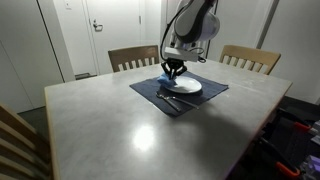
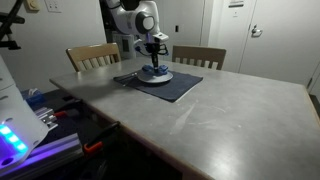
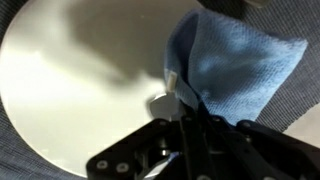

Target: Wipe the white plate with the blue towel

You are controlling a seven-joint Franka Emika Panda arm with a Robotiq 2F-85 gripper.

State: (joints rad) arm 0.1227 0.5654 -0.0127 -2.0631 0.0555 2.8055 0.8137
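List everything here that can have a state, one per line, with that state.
gripper: shut on the blue towel, down at the plate.
blue towel: bunched, pinched between the fingers, resting on the plate.
white plate: flat on the mat, bare apart from the towel.
dark mat: spread flat on the table.
cutlery: lying on the mat beside the plate.

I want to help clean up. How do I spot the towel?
Look at the big grey table, then the dark mat on it, holding a white plate. The towel is the blue cloth, pinched in the robot's jaws over that plate.
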